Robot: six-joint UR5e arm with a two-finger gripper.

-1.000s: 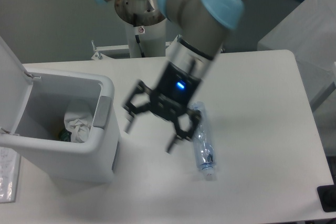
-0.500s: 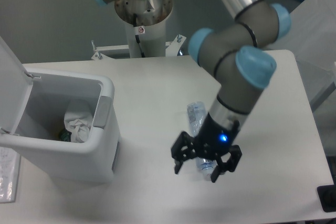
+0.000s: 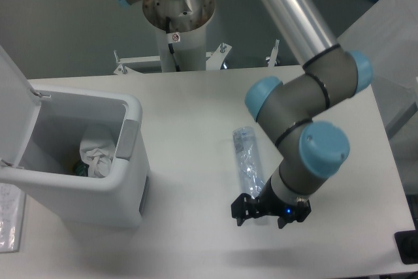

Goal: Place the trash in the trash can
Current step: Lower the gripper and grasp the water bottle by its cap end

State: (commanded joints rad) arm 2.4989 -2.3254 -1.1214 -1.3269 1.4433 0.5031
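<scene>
A crushed clear plastic bottle [image 3: 247, 156] lies lengthwise on the white table, right of centre. Its cap end is hidden under my gripper [image 3: 262, 220], which stands open at the near end of the bottle, one finger on each side of it. A crumpled clear wrapper [image 3: 96, 153] with a green bit lies inside the white trash can [image 3: 130, 161] at the left. The can's flip lid [image 3: 12, 102] stands open and its grey latch panel faces the table's middle.
The arm's base column [image 3: 175, 24] stands behind the table's far edge. A white block [image 3: 385, 37] rises at the far right. A clear plastic item [image 3: 8, 223] lies at the left edge beside the can. A dark object [image 3: 406, 246] sits at the lower right corner.
My gripper has swung from beside the trash can rightward and toward the table's near edge, then lowered over the bottle's cap end. The bottle and the can have stayed in place.
</scene>
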